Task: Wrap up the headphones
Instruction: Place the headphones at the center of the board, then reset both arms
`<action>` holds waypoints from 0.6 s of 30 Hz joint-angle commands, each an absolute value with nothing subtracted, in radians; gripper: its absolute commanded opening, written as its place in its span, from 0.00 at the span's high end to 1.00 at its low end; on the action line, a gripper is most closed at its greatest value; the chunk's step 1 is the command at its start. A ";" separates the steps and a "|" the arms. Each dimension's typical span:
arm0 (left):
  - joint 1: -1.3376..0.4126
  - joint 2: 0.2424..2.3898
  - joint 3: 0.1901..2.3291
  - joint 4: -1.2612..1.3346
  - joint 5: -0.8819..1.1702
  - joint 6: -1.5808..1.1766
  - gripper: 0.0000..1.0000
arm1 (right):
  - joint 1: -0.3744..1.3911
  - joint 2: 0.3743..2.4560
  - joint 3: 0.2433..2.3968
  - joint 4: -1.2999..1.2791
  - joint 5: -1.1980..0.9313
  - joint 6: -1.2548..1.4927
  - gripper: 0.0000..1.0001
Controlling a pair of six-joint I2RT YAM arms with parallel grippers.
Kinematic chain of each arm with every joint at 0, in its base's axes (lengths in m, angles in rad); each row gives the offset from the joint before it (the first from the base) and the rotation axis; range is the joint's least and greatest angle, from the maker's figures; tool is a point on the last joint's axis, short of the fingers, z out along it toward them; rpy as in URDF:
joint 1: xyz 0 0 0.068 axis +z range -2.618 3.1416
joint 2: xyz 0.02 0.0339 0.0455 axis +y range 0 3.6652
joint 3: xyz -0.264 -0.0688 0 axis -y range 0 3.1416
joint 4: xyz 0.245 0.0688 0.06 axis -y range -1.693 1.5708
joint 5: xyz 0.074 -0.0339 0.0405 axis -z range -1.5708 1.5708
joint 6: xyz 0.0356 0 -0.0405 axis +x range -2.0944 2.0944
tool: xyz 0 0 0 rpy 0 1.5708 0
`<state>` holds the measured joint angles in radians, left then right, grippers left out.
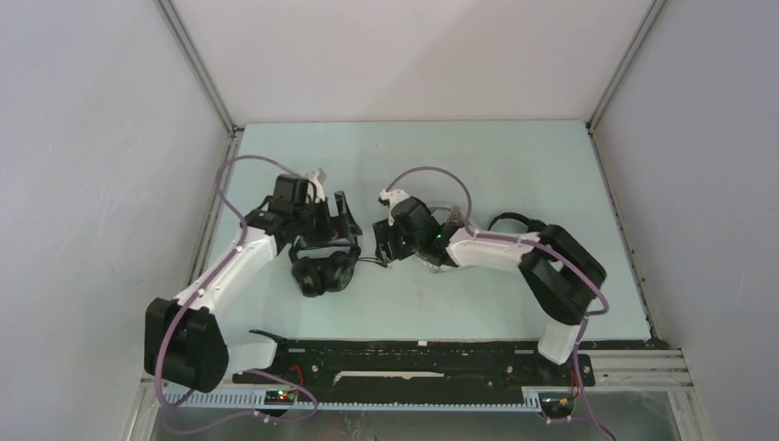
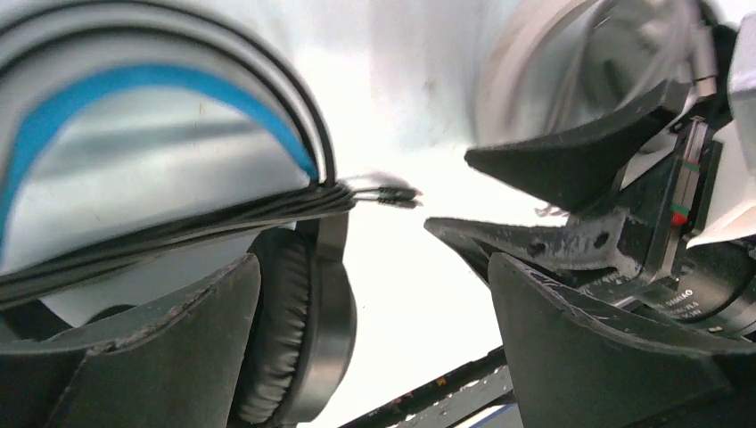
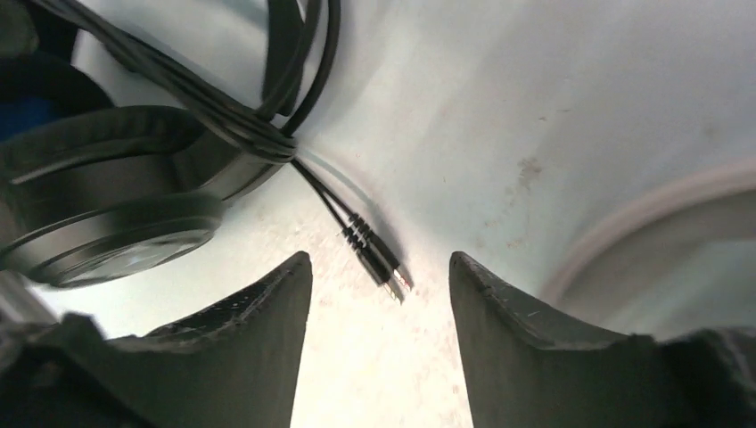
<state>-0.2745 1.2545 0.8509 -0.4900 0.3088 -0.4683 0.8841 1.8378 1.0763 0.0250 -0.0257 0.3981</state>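
The black headphones (image 1: 321, 274) with a blue headband (image 2: 134, 85) lie on the table between the two arms. Their thin cable (image 3: 223, 116) is wound in several turns across the band. The cable's plug end (image 3: 379, 259) lies loose on the table. My left gripper (image 2: 374, 263) is open, with nothing between its fingers, above the headphones. My right gripper (image 3: 379, 267) is open just short of the plug, gripping nothing. A white-grey headband (image 3: 642, 223) curves at the right, partly under the right arm (image 1: 496, 250).
A black headband loop (image 1: 510, 220) shows behind the right arm. In the left wrist view the right gripper's fingers (image 2: 571, 160) sit close by, opposite the plug. Grey walls (image 1: 110, 138) enclose the table, and a black rail (image 1: 413, 354) runs along the near edge.
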 commanded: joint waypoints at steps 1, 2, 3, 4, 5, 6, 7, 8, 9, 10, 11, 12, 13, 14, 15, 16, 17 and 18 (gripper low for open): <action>-0.276 1.166 1.055 -0.586 0.260 -0.381 0.00 | 0.865 1.623 1.086 -0.078 -0.021 0.413 0.31; -0.276 1.157 1.090 -0.601 0.257 -0.366 0.00 | 0.862 1.587 1.085 -0.097 -0.023 0.413 0.17; -0.276 1.146 1.123 -0.617 0.259 -0.345 0.00 | 0.859 1.545 1.086 -0.120 -0.024 0.412 0.03; -0.276 1.136 1.158 -0.629 0.267 -0.325 0.00 | 0.856 1.503 1.086 -0.141 -0.022 0.411 0.01; -0.276 1.123 1.191 -0.641 0.282 -0.301 0.00 | 0.855 1.460 1.085 -0.168 -0.013 0.414 0.00; -0.276 1.107 1.219 -0.653 0.289 -0.273 0.00 | 0.854 1.414 1.086 -0.197 -0.002 0.415 0.00; -0.276 1.087 1.246 -0.661 0.289 -0.252 0.00 | 0.854 1.366 1.086 -0.221 0.014 0.415 0.00; -0.277 1.063 1.264 -0.662 0.283 -0.234 0.00 | 0.854 1.317 1.086 -0.244 0.031 0.416 0.00; -0.277 1.035 1.276 -0.657 0.272 -0.223 0.00 | 0.854 1.266 1.086 -0.264 0.049 0.419 0.01; -0.277 0.995 1.282 -0.648 0.261 -0.220 0.00 | 0.856 1.216 1.086 -0.287 0.077 0.433 0.00; -0.277 0.962 1.283 -0.636 0.256 -0.221 0.00 | 0.856 1.160 1.085 -0.308 0.109 0.449 0.01; -0.277 0.930 1.281 -0.623 0.259 -0.230 0.00 | 0.856 1.105 1.085 -0.329 0.136 0.461 0.00; -0.277 0.899 1.277 -0.612 0.267 -0.243 0.00 | 0.856 1.052 1.086 -0.350 0.165 0.464 0.00; -0.278 0.867 1.269 -0.601 0.281 -0.253 0.00 | 0.857 1.002 1.085 -0.376 0.204 0.472 0.00; -0.278 0.838 1.254 -0.587 0.286 -0.262 0.00 | 0.857 0.955 1.085 -0.403 0.255 0.483 0.00; -0.278 0.806 1.235 -0.575 0.276 -0.268 0.00 | 0.857 0.908 1.085 -0.448 0.295 0.490 0.00; -0.278 0.776 1.214 -0.567 0.255 -0.272 0.00 | 0.856 0.866 1.087 -0.478 0.326 0.491 0.00; -0.278 0.755 1.195 -0.563 0.232 -0.271 0.00 | 0.856 0.823 1.088 -0.511 0.347 0.488 0.00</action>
<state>-0.2749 0.8394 1.2285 -0.6067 0.2722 -0.2787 0.8558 0.9615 1.0760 -0.3443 0.1677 0.4572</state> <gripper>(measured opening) 0.996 0.994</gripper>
